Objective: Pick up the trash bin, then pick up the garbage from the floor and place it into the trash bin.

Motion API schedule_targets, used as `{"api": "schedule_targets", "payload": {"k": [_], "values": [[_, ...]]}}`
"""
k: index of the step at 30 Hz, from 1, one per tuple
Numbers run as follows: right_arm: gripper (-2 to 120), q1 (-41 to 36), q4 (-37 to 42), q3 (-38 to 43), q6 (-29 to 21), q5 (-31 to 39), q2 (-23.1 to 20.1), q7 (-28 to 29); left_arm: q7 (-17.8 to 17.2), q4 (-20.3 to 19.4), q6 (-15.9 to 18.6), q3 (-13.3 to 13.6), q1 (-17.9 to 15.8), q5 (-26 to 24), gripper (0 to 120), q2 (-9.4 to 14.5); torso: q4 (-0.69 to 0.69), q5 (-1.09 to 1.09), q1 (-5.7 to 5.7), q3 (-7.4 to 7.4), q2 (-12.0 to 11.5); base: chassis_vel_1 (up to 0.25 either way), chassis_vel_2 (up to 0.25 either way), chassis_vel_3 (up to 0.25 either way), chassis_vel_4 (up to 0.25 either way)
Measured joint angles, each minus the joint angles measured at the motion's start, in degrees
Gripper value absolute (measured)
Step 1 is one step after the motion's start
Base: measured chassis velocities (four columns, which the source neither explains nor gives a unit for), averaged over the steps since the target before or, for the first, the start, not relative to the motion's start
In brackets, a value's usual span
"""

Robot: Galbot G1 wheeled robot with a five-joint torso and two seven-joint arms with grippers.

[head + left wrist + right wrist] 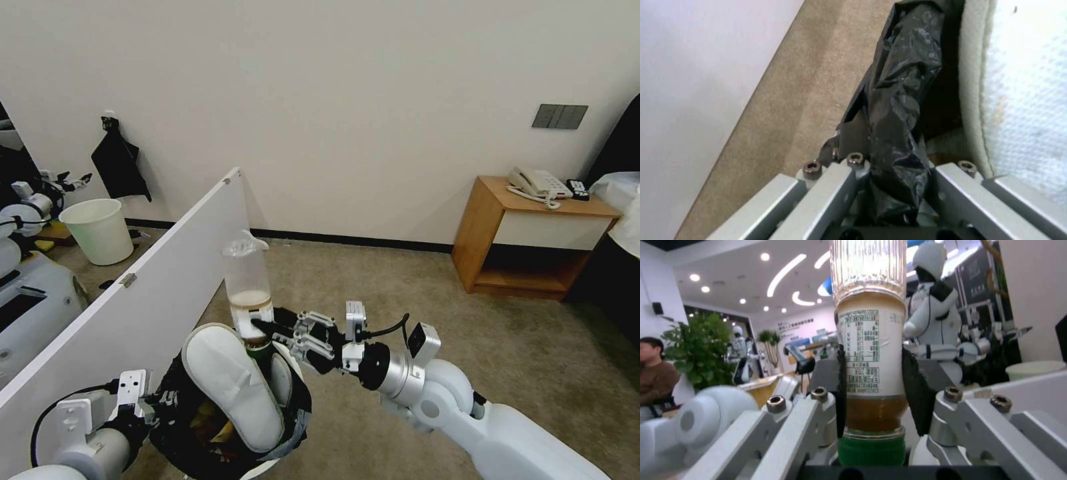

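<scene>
The trash bin (pixel 301 400), white with a black liner (pixel 898 100), hangs low at the front left in the head view. My left gripper (pixel 157 403) is shut on its lined rim, and the bag is bunched between that left gripper's (pixel 898 166) fingers. A white slipper (pixel 233 387) pokes out of the bin, seen close as the slipper (pixel 1022 83) in the left wrist view. My right gripper (pixel 267 330) is shut on a clear bottle (pixel 247 280), held upside down above the bin's far side. Brown liquid fills the bottle's (pixel 865 350) neck end, green cap (pixel 871 450) pointing down.
A white partition board (pixel 153 287) runs along my left, close to the bin. Behind it stand an unlined pale bin (pixel 100 230) and another robot (pixel 27 267). A wooden bedside table (pixel 533 227) with a phone is at the far right. Open carpet (pixel 400 287) lies ahead.
</scene>
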Motion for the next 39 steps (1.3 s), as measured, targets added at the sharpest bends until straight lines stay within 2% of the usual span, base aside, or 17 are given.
{"api": "schedule_targets", "payload": {"k": [14, 39], "values": [[26, -0.6, -1.3, -5.1, -1.0, -3.1, -1.1, 1.1, 0.0, -0.2, 0.0, 0.2, -0.1, 0.1, 2, 0.1, 0.0, 0.0, 0.0, 0.0, 0.0, 0.0, 0.0, 0.0, 0.0], [26, 1.3, -6.6, -8.2, -2.4, -6.4, 0.4, 4.4, 0.0, -0.3, 0.0, 0.2, -0.1, -0.3, 2, 0.5, 0.01, 0.0, 0.0, 0.0, 0.0, 0.0, 0.0, 0.0, 0.0]]}}
